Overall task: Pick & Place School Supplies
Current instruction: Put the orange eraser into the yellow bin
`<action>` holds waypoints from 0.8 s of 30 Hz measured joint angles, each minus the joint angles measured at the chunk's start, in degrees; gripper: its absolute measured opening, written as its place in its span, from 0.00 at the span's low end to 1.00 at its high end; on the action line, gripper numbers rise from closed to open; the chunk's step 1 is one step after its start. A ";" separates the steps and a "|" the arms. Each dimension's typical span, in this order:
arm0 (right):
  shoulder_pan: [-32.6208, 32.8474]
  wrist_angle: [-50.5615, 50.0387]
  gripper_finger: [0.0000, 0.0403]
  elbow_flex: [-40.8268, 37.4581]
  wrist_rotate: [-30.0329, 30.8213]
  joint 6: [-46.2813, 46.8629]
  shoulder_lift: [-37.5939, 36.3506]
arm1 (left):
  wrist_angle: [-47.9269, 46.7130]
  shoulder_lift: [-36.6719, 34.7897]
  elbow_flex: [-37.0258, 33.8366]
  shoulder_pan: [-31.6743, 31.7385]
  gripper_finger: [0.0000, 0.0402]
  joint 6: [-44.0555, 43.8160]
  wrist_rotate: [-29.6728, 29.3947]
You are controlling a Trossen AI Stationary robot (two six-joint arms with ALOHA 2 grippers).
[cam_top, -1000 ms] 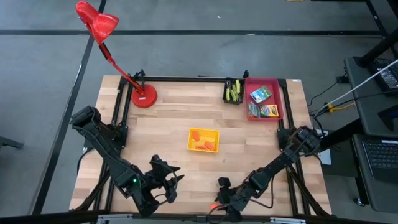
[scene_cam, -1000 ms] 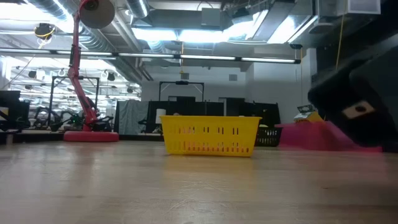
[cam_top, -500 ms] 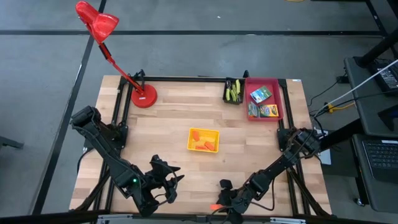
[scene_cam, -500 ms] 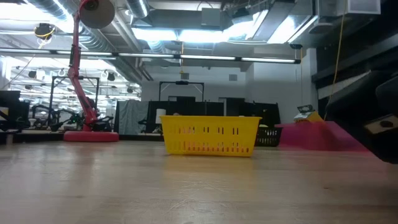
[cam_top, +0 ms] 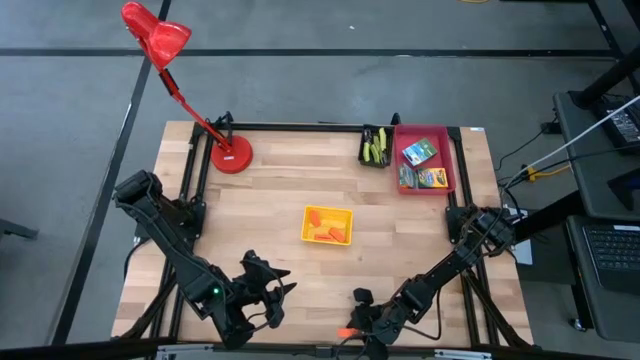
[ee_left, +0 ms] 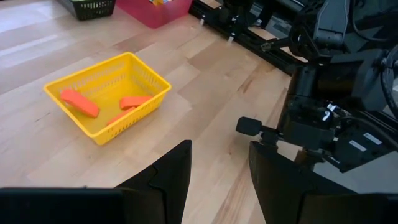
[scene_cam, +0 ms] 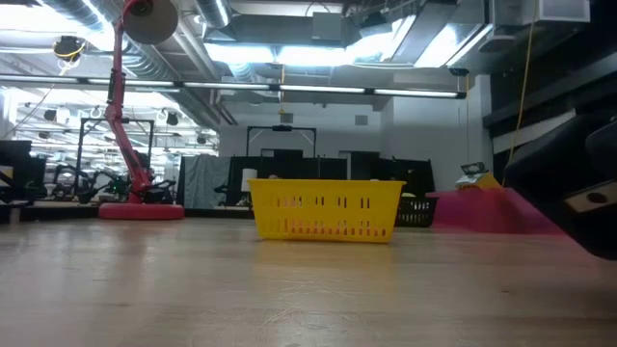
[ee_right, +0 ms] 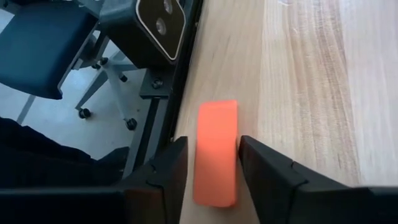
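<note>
One orange piece (ee_right: 216, 152) lies on the wood at the table's near edge; it also shows in the high view (cam_top: 345, 331). My right gripper (ee_right: 213, 163) is low over it, open, one finger on each side of it and along its length. Three more orange pieces (ee_left: 79, 102) lie in the yellow basket (cam_top: 312, 237) at mid-table. The printed boxes (cam_top: 420, 153) lie in the red tray and the green-handled tools (cam_top: 375, 148) in the black bin. My left gripper (cam_top: 275, 297) is open and empty near the near edge, left of the right gripper. My right gripper has the orange piece between its fingers, coming from above with the fingers along the piece's long sides. One finger (ee_right: 261, 168) stands right beside the piece and a thin gap shows at the other. I cannot tell whether either finger touches it. The piece lies flat on the table.
A red desk lamp (cam_top: 231, 155) stands at the far left corner. The red tray (cam_top: 452, 160) and black bin (cam_top: 364, 155) stand at the far right. The table's near edge and frame (ee_right: 180, 87) run right beside the orange piece.
My right arm has sunk lower at the table's near right, mostly in the first half second, and has kept almost still since.
</note>
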 joint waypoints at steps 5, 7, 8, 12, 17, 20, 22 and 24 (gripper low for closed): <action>-0.04 -0.26 0.27 0.00 0.17 0.04 0.00 | -0.02 0.00 0.00 0.00 0.39 -0.01 -0.01; -0.04 -0.26 0.24 -0.04 0.17 0.08 0.00 | -0.02 0.00 0.00 0.00 0.39 -0.02 0.00; -0.04 -0.28 0.23 -0.04 0.17 0.10 0.00 | 0.00 0.00 0.00 0.00 0.39 -0.03 -0.02; -0.04 -0.39 0.22 -0.07 0.17 0.84 0.02 | 0.35 0.00 0.00 0.00 0.39 0.00 -0.02; -0.06 -0.27 0.22 -0.10 0.20 1.53 0.04 | 0.35 0.00 0.00 0.00 0.39 0.00 -0.02; -0.07 -0.31 0.22 0.19 0.22 1.38 0.04 | 0.35 0.00 0.00 0.00 0.39 0.00 -0.02; -0.07 -1.04 0.22 1.16 0.30 0.25 0.14 | 0.35 0.00 0.00 0.00 0.39 0.00 -0.02; -0.10 -2.37 0.22 2.58 0.31 -1.55 0.32 | 0.35 0.00 0.00 0.00 0.39 0.00 -0.02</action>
